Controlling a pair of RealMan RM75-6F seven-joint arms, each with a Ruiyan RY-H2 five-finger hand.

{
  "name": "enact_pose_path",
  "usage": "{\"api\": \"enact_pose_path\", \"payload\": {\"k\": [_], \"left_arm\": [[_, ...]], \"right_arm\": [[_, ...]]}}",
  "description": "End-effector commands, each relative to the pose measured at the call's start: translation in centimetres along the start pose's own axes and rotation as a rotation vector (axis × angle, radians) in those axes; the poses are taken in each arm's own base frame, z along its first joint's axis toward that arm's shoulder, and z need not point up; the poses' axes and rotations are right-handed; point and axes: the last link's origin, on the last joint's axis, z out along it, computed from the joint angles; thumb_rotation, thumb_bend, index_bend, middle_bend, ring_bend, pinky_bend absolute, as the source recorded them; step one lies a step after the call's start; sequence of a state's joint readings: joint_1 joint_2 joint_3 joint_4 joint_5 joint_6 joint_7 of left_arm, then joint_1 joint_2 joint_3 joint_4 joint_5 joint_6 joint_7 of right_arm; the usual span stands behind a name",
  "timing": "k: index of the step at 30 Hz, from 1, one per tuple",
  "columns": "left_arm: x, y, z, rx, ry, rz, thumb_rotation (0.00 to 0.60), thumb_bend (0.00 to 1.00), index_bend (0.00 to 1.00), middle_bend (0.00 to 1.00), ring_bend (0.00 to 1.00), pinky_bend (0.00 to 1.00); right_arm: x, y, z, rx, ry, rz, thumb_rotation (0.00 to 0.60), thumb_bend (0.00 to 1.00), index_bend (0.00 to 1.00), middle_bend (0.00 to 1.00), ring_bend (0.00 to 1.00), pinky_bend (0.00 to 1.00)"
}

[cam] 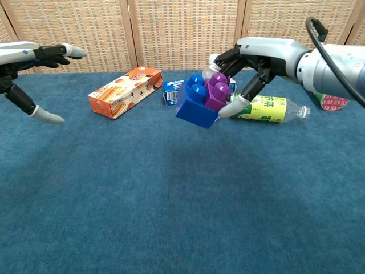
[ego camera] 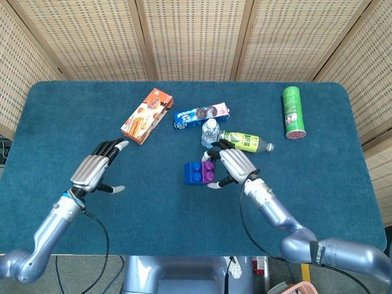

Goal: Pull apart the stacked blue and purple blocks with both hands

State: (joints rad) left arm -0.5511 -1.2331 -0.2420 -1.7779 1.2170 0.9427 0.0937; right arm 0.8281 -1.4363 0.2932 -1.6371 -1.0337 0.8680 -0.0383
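The stacked blocks hang above the table near its middle: a blue block [ego camera: 194, 173] [cam: 194, 106] with a purple block [ego camera: 209, 173] [cam: 217, 93] pressed onto its right side. My right hand [ego camera: 233, 164] [cam: 259, 54] grips the purple end, thumb on its near side and fingers on its far side. My left hand [ego camera: 93, 171] [cam: 35, 55] hovers open over the left part of the table, fingers spread and pointing toward the blocks, well apart from them.
Behind the blocks stand an upright water bottle [ego camera: 209, 131], a lying green tea bottle [ego camera: 245, 141] [cam: 268, 108], a blue cookie pack [ego camera: 201, 116] and an orange snack box [ego camera: 146, 115] [cam: 124, 91]. A green can [ego camera: 293, 112] lies at the far right.
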Motion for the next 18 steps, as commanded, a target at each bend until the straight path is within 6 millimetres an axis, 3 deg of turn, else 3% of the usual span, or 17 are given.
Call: {"api": "enact_pose_path", "payload": {"k": [1, 18], "left_arm": [[-0.1, 2.3, 1.3, -0.036, -0.031, -0.03, 0.6, 0.0, 0.0, 0.0, 0.0, 0.01], [-2.4, 8.5, 5.7, -0.041, -0.076, -0.086, 0.6, 0.0, 0.0, 0.01, 0.01, 0.04]], "right_arm": [[-0.8, -1.6, 1.4, -0.033, 0.028, 0.037, 0.6, 0.2, 0.57, 0.6, 0.12, 0.0], [-2.2, -3.2, 1.8, -0.08, 0.02, 0.104, 0.6, 0.2, 0.57, 0.6, 0.12, 0.0]]}}
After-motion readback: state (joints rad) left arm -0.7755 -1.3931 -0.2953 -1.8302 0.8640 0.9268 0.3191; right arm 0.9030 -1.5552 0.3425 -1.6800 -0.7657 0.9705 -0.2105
